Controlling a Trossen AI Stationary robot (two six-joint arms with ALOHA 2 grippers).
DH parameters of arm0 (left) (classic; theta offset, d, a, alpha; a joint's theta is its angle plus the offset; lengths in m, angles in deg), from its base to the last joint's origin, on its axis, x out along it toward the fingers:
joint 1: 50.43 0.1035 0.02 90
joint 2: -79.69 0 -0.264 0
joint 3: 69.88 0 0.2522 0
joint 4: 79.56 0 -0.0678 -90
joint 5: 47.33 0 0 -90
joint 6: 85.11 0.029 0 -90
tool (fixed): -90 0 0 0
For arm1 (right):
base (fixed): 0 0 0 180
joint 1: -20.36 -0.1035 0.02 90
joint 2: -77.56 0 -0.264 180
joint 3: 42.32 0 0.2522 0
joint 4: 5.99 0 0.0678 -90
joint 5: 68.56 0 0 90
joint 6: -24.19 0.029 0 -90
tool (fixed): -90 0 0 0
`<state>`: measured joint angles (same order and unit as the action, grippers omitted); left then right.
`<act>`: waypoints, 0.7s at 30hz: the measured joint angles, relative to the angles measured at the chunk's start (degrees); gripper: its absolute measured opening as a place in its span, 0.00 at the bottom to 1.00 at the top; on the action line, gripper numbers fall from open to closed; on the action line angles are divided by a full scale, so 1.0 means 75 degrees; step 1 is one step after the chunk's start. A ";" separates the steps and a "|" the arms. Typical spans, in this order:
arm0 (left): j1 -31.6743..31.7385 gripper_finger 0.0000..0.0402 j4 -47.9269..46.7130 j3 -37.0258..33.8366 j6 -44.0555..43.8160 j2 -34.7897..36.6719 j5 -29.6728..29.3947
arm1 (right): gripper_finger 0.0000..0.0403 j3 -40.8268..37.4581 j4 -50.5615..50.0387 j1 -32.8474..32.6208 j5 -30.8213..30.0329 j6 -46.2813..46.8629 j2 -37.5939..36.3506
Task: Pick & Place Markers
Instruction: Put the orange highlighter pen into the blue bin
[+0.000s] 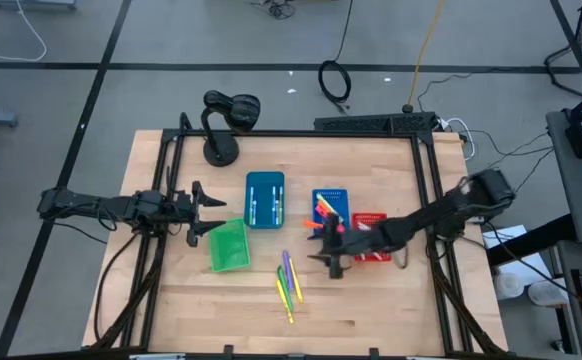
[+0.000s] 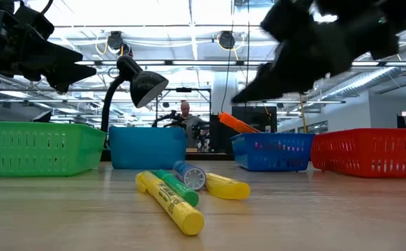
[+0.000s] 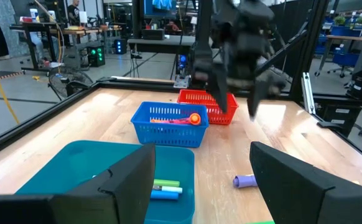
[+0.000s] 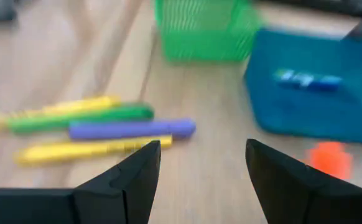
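Markers (image 1: 289, 281) lie loose on the wooden table (image 1: 371, 305) just beside the right gripper (image 1: 329, 262), which hangs over the boards with its two dark fingers (image 4: 128, 180) spread apart and nothing between them; in the right wrist view a purple marker (image 4: 131, 129), a green marker (image 4: 81, 116) and two yellow ones (image 4: 84, 150) lie side by side past those fingers, all flat on the wood; in the low view the same cluster rests near the table's front, a long yellow marker (image 2: 171, 202) foremost.

Right of that gripper, close behind the arm, sits the red bin (image 1: 369, 220); next to it the blue bin (image 1: 337, 198) holds several markers, orange and pink among them, one orange marker (image 2: 236, 123) sticking up over its rim in the low view; the teal bin (image 1: 265, 180) stands farther left with several pens lying along its floor, a green and a blue one in the left wrist view (image 3: 165, 190); the green bin (image 1: 228, 245) sits nearest the left arm.

The left gripper (image 1: 197, 212) waits at the table's left side, just beside the green bin, its fingers wide and empty; a black desk lamp (image 1: 223, 122) stands at the far edge; a person (image 2: 186, 118) shows in the room beyond the table.
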<state>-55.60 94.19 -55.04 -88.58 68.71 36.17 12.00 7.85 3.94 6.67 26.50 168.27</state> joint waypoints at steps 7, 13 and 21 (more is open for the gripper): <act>0.0000 0.66 0.0001 0.0002 0.0000 0.0001 0.0000 | 0.56 0.1742 -0.1858 -0.0042 -0.0680 -0.0303 0.1587; 0.0000 0.66 0.0001 0.0002 -0.0001 0.0001 0.0000 | 0.56 0.2045 -0.2145 -0.0042 -0.2047 -0.0317 0.1695; 0.0000 0.66 0.0000 0.0002 0.0000 0.0002 0.0000 | 0.56 0.2051 -0.3743 -0.0021 -0.3792 0.0582 0.0988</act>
<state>-55.60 94.19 -55.02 -88.58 68.73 36.17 27.38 -20.23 3.78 -21.77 30.86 175.68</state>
